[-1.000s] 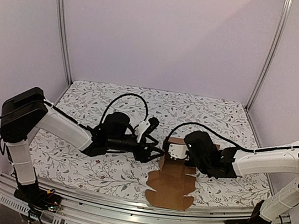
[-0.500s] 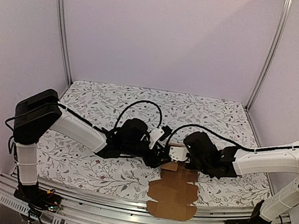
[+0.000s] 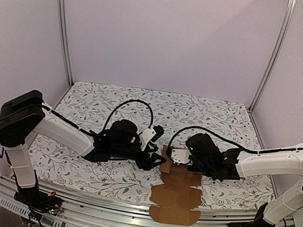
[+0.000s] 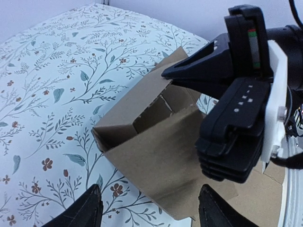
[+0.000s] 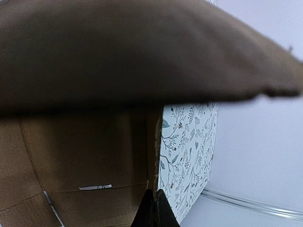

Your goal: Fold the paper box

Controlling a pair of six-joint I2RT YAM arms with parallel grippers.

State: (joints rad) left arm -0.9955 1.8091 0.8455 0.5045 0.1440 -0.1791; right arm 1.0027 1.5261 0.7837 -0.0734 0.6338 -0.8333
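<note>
Brown paper box (image 3: 176, 195) lay on the table (image 3: 113, 102) near its front edge, mostly flat, w/ the far part lifted into a half-made shell. Your right gripper (image 5: 153, 208) was closed tight on the edge of a raised wall, it seemed. Your left gripper (image 4: 149, 210) stood wide open just beside the box, holding nothing.

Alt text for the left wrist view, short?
Partly folded brown paper box on a floral cloth, its raised flap pinched by the shut right fingers. The open left fingers show at the bottom edge.
</note>
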